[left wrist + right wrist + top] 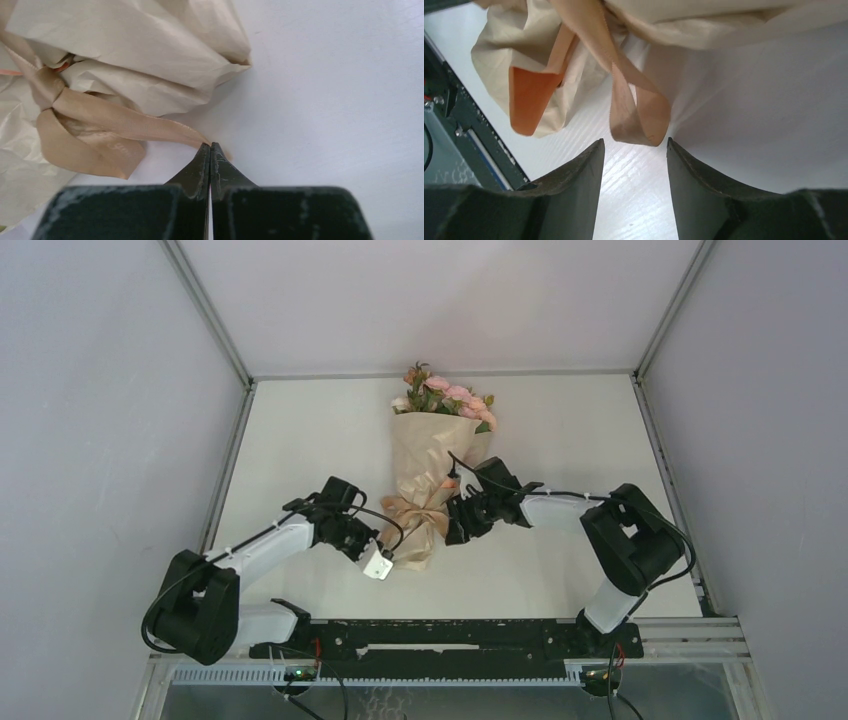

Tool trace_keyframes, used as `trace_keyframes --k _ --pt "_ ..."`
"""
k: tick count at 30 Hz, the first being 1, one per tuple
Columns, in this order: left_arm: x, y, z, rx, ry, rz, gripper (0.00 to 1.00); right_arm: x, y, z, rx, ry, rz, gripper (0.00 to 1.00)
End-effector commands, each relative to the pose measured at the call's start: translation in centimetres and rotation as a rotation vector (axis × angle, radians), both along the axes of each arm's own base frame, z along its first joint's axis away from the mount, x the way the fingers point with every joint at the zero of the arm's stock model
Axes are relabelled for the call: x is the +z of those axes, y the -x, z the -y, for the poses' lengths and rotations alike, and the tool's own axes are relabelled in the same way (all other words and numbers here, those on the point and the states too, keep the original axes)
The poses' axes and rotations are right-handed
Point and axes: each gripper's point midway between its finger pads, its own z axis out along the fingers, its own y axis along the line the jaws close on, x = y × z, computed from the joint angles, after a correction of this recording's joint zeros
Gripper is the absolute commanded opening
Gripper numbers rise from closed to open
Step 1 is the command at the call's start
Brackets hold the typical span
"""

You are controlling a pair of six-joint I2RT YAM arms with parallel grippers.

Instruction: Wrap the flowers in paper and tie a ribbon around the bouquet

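Bouquet place: the flowers (447, 397) sit wrapped in the paper (430, 445) on the tabletop (300, 440), about midway between its left and right edges, with the blooms close to the far edge.
Long axis: we read it as running from far edge to near edge, leaning slightly left at the bottom. The blooms point away from the arm bases and the gathered stem end points toward them.
Ribbon: the ribbon (100, 117) is cinched round the narrow waist of the paper, with a knot (47, 90) showing in the left wrist view and one tail trailing off it across the tabletop.
Left gripper: the left gripper (210, 150) is fully closed and its tips meet on the end of that tail. A sliver of ribbon shows past them, so we judge the tail pinched.
Right gripper: the right gripper (635, 145) is roughly half open and holds nothing. A hanging ribbon loop (639, 117) lies just ahead of its jaws, not yet between them.
Step in hand: tightening the tie, as we judge it — one end held, the other side about to be taken.
Doing it well: we would ease the right gripper forward until the loop sits well inside the jaws, then close. The pull should go outward across the bouquet's axis, toward the left and right edges, with even tension on both sides — the limp ribbon slips easily and the thin paper can tear or drag.
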Motion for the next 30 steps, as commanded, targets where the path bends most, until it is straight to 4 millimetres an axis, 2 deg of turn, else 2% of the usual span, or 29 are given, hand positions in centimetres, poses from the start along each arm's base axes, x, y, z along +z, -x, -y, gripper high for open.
trace_keyframes --k 1,9,11,13,16,17,18,20,21,25,27,30 --pt "-0.4 1.7 -0.9 -0.038 -0.022 -0.019 0.0 0.5 -1.6 -1.7 -0.016 -0.047 0.065 0.58" --pt "-0.6 2.5 -1.0 -0.057 -0.023 -0.041 0.0 -0.4 -2.2 -1.8 -0.046 -0.02 0.076 0.57" --pt "-0.7 2.7 -1.1 -0.061 -0.028 -0.048 0.0 -0.3 -2.6 -2.0 -0.051 -0.024 0.092 0.53" --pt "-0.7 3.0 -1.1 -0.072 -0.027 -0.055 0.0 -0.2 -3.0 -2.2 -0.054 -0.038 0.108 0.41" --pt "-0.5 3.2 -1.0 -0.077 -0.019 -0.061 0.0 -0.3 -3.0 -2.5 -0.046 -0.048 0.101 0.06" --pt "-0.2 3.1 -0.9 -0.065 -0.014 -0.063 0.0 -0.2 -2.9 -2.5 -0.043 -0.05 0.097 0.0" --pt "0.3 2.7 -0.6 -0.039 0.0 -0.065 0.05 -0.2 -2.7 -2.5 -0.037 -0.051 0.094 0.0" --pt "1.8 1.4 -0.1 0.062 0.034 -0.082 0.25 0.0 -2.4 -2.5 -0.026 -0.052 0.09 0.0" --pt "2.5 0.6 0.1 0.106 0.046 -0.083 0.31 0.2 -2.3 -2.5 -0.021 -0.053 0.091 0.0" --pt "4.3 -2.8 -0.2 0.216 0.089 -0.031 0.43 0.7 -2.0 -2.7 -0.006 -0.063 0.101 0.0" --pt "5.6 -6.1 0.5 0.351 0.177 0.012 0.6 0.6 -1.6 -2.4 -0.003 -0.049 0.083 0.0" --pt "7.8 -11.6 2.0 0.525 0.338 0.106 0.76 0.8 -1.5 -2.5 0.0 -0.051 0.086 0.0"
